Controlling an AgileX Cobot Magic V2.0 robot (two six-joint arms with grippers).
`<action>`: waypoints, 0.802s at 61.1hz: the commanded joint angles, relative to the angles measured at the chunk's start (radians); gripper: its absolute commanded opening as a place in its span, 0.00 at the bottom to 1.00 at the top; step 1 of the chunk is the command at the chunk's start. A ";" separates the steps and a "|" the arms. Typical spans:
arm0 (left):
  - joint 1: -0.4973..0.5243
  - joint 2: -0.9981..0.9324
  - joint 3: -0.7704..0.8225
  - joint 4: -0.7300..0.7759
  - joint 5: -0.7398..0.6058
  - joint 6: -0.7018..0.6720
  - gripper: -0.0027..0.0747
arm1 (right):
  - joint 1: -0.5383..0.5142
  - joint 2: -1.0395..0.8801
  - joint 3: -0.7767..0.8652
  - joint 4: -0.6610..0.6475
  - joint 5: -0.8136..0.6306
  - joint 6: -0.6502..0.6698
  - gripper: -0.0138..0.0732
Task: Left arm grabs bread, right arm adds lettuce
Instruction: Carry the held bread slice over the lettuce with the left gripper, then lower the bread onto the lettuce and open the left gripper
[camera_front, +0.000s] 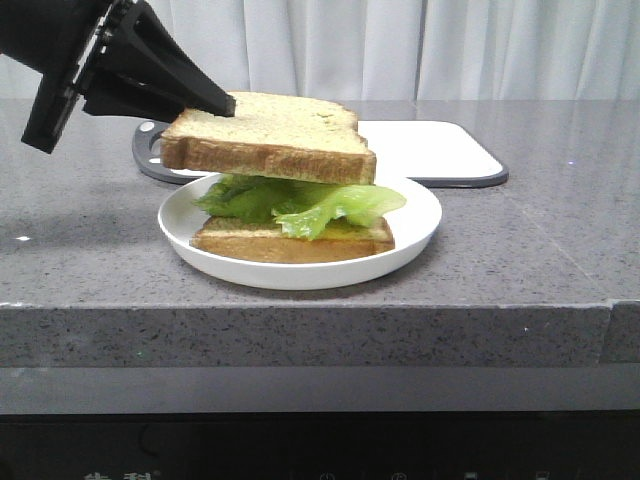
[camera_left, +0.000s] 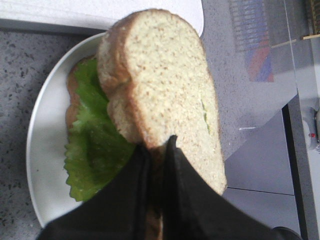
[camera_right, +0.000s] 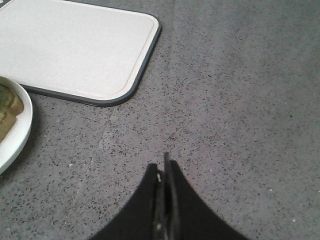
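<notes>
Black and wedge-shaped, my left pincer (camera_front: 222, 103) is clenched on the edge of the bread (camera_front: 268, 138), the two fingers (camera_left: 129, 190) pressed against either face of the slice in the left wrist view. I hold that thick, brown-crusted slice level, just above the plate (camera_front: 420, 225), resting on the lettuce below it. Under the bread lies the lettuce (camera_front: 300, 200), a ruffled green leaf spread over a thinner bottom slice (camera_front: 290, 240), which sits flat in the plate. The leaf's crinkled edge spills past the bottom slice at its right end in the front view.

My right pincer (camera_right: 163, 167) hangs over bare grey speckled table (camera_right: 240, 100), its narrow fingers drawn together with nothing between them. It sits well apart from the plate, whose white rim only shows at the edge of the right wrist view.

Behind the plate lies a white cutting board (camera_front: 430, 150) with a dark rim, flat on the table. A pale curtain (camera_front: 400, 45) hangs beyond the board.
</notes>
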 joint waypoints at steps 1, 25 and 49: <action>-0.006 -0.035 -0.030 -0.032 0.031 -0.004 0.08 | -0.001 -0.006 -0.026 0.001 -0.083 -0.001 0.09; -0.006 -0.035 -0.030 0.024 0.039 -0.004 0.50 | -0.001 -0.006 -0.026 0.009 -0.084 -0.001 0.09; 0.004 -0.043 -0.030 0.167 0.058 -0.074 0.62 | -0.001 -0.006 -0.026 0.011 -0.088 -0.001 0.09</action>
